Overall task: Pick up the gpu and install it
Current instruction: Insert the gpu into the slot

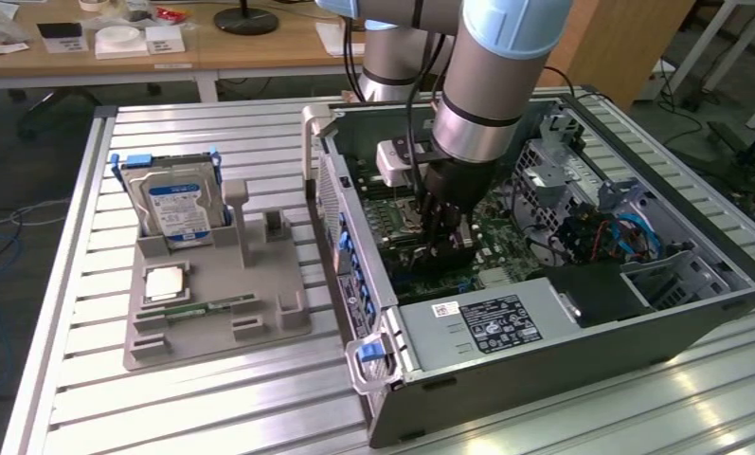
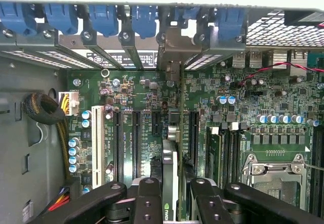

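Already the card (image 2: 170, 183) had been lifted from the table (image 1: 86, 379) and brought inside the opened computer case (image 1: 680, 313) — so the picking up was judged done. In the wrist view it was seen edge-on, upright, clamped between the pincer (image 2: 172, 198) fingers (image 2: 148, 193), its length running toward the slot brackets with their blue clips (image 2: 144, 19) at the case's rear wall. The pincer was narrowed on the card, not spread wide. Below it lay the green board (image 2: 243, 107) with its row of long black slots (image 2: 136, 143); the card was lined up between two of them, near the board, but whether its lower edge was seated could not be told. In the exterior view the pincer (image 1: 443, 248) was sunk deep into the case, while a hard drive (image 1: 179, 210) stood in the grey holder (image 1: 213, 327) — well apart. Installation was judged under way, not finished.
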Robot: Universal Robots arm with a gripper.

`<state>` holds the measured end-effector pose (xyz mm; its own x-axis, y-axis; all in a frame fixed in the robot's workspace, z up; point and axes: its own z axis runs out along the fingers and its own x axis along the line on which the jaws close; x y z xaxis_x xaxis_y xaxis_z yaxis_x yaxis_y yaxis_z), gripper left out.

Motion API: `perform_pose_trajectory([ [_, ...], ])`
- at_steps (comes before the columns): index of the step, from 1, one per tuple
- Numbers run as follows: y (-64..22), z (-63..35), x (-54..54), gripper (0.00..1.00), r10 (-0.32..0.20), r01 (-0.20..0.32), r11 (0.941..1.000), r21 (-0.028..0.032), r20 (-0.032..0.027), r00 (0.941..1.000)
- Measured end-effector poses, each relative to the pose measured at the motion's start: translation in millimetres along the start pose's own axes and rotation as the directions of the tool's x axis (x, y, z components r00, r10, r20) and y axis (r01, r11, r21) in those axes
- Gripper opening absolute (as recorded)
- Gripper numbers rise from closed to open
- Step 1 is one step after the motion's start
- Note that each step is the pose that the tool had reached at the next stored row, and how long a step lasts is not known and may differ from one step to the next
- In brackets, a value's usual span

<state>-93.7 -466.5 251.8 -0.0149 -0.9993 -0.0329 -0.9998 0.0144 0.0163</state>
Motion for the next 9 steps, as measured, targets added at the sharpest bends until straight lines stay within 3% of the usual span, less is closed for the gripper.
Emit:
perform_pose_trajectory([
  [9,2.5,0.1,-0.1,0.26,0.000,0.000,1.0000,0.0008,0.0001,1.0000],
])
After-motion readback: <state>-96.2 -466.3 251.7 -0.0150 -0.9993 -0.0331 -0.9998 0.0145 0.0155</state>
